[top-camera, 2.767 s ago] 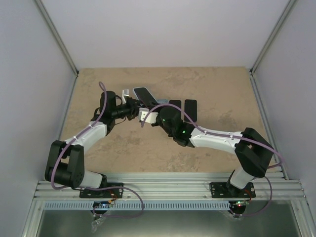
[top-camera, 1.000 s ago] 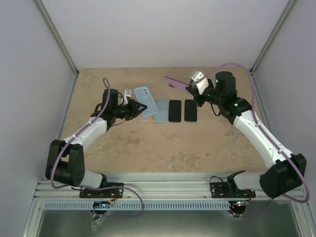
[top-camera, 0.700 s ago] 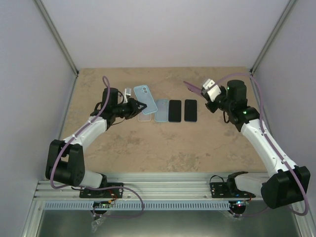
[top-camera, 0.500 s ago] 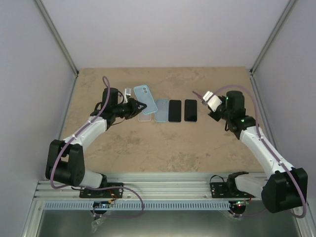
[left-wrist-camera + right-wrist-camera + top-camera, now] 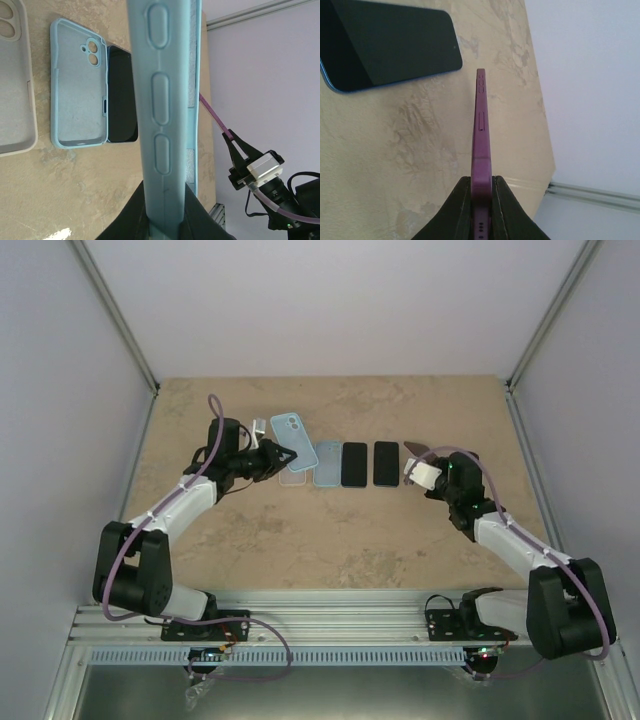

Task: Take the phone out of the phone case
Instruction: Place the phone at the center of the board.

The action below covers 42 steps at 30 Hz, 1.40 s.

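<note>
**Purple phone (image 5: pixel 481 130) in the right claw (image 5: pixel 481 187), blue case (image 5: pixel 162 100) in the left claw (image 5: pixel 165 210)**

From above I take the empty case (image 5: pixel 328 462), lying open side up on the table (image 5: pixel 300 550), as my landmark. The blue case is held up just left of it and a little beyond. The purple phone hangs well to its right, past the first dark phone (image 5: pixel 354 463) and the second dark phone (image 5: pixel 386 462). A pale case (image 5: pixel 290 477) lies just left of the empty case, partly under the held one.

The wrist views show the grips best. The left one has the blue case edge-on, with three button bumps, and both fingers clamped tight on its lower end. The right one shows the fingers narrow on the phone's bottom end, speaker holes between them.

From above the left claw's fingers can be seen at the held case's lower end, and its back, with its camera cut-out, shows. The pale case is cut off at the left wrist view's edge. The right wrist view crops a dark phone at its corner; I cannot tell which of the two it is.
</note>
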### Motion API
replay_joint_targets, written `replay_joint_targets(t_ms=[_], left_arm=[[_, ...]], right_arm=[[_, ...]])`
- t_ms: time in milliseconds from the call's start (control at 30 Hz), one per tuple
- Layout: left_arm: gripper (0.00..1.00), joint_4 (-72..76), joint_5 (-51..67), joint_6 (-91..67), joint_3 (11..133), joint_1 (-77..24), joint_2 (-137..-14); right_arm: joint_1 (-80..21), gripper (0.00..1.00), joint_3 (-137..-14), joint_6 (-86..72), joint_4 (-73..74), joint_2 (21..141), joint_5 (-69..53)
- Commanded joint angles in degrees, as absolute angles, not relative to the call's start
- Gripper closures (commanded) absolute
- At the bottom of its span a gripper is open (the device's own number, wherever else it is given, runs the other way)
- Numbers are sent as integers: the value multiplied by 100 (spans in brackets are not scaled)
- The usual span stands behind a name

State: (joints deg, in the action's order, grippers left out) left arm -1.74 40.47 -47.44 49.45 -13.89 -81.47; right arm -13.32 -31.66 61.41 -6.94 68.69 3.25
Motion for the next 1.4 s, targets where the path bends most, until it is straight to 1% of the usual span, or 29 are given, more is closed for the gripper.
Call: replay_joint_targets(t_ms=[0, 267, 567, 867, 1000, 1367], left_arm=[[100, -149, 3945, -4616, 5079, -1389, -8132], [100, -187, 3911, -4599, 5132, -1389, -8203], [100, -264, 3904, -4560, 5230, -1389, -8287], [100, -324, 3884, -4519, 5276, -1389, -8324], [100, -324, 3880, -4518, 5275, -1389, -8361], [100, -381, 3874, -4398, 5317, -1389, -8406]], right_arm=[[-1349, 99, -2987, 6795, -1899, 7053, 558], [-1456, 99, -2553, 7326, -2788, 7623, 897], [-1536, 99, -2238, 7395, -3348, 8270, 995], [-1651, 88, -1899, 7334, -3643, 8671, 892], [-1701, 77, -1809, 7268, -3611, 8789, 853], [-1793, 62, -1820, 7120, -3450, 8752, 790]])
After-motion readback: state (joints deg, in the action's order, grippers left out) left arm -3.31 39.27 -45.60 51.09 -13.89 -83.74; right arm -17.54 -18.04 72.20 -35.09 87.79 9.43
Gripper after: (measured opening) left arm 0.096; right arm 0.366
